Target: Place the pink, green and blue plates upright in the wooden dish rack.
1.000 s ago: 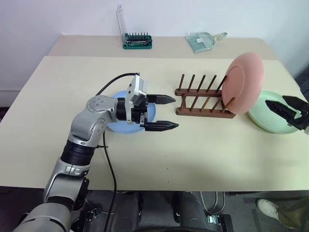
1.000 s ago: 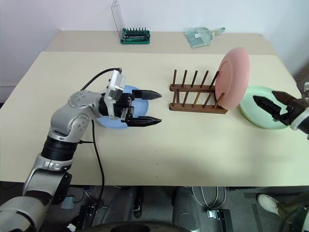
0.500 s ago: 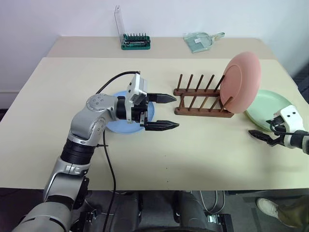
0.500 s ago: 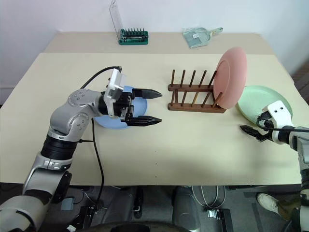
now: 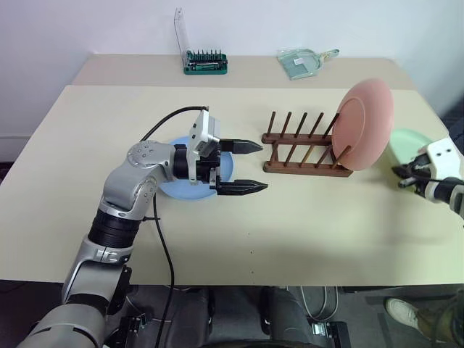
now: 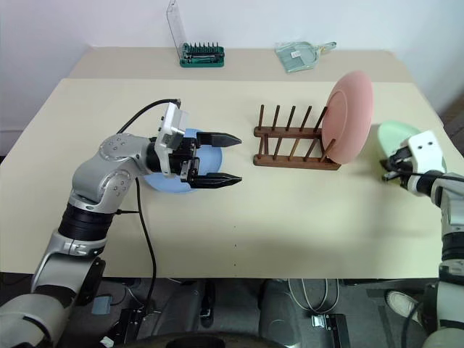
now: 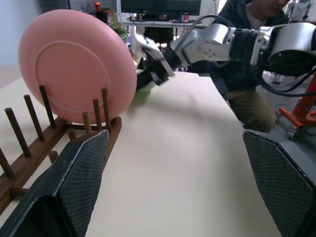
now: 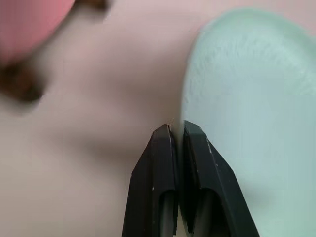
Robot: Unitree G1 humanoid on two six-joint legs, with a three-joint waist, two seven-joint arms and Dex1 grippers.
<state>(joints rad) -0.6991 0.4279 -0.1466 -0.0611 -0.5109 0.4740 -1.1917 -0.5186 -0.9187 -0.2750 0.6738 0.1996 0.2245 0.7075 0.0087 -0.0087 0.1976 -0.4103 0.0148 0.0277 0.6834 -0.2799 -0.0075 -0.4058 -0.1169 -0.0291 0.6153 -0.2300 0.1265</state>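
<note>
The pink plate stands upright at the right end of the wooden dish rack. Just right of it is the green plate, partly hidden behind my right gripper. In the right wrist view that gripper is shut on the near rim of the green plate. The blue plate lies flat left of the rack, under my left gripper. That gripper hovers open and empty, pointing at the rack. Its wrist view shows the pink plate and the rack.
A green screwdriver-bit case and a clear plastic scoop sit at the table's far edge. Bare tabletop stretches in front of the rack. A person sits beyond the table's right end.
My right gripper moved down to the green plate's rim and went from open to shut. Less of the green plate shows. The left arm stayed still.
</note>
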